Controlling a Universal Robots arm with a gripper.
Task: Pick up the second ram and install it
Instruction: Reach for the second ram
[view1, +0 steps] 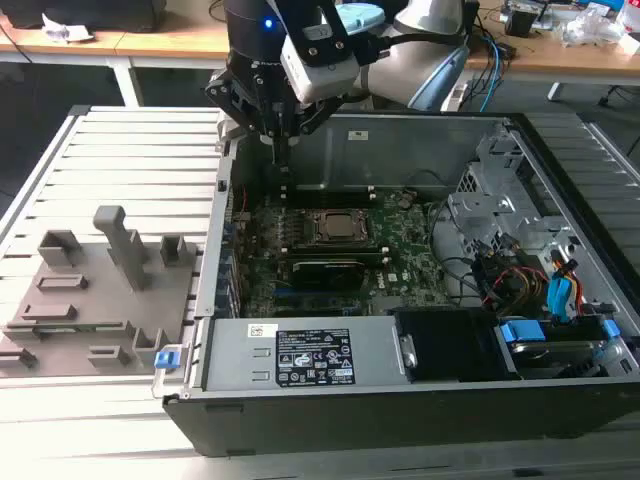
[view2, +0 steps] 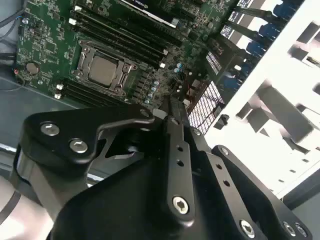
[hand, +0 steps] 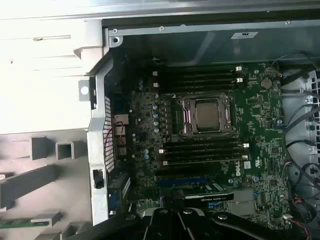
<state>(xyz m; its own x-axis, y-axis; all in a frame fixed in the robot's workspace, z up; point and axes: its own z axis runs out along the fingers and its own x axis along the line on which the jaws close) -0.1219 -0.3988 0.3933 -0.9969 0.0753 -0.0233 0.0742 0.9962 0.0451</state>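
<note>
One open black computer case (view1: 420, 405) sits on the slatted grey metal surface (view1: 130, 140), its big green motherboard (hand: 260, 125) exposed. Beside it, on the grey moulded plastic fixture (view1: 105, 310), lies one long green circuit-board stick, the second ram (hand: 20, 222), partly cut off at the frame's edge. My jaws hang over the case's corner, drawn together, gripping nothing.

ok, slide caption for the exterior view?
End effector poised over a corner of the open computer case, motherboard below; grey fixture on the exterior view's left.
</note>
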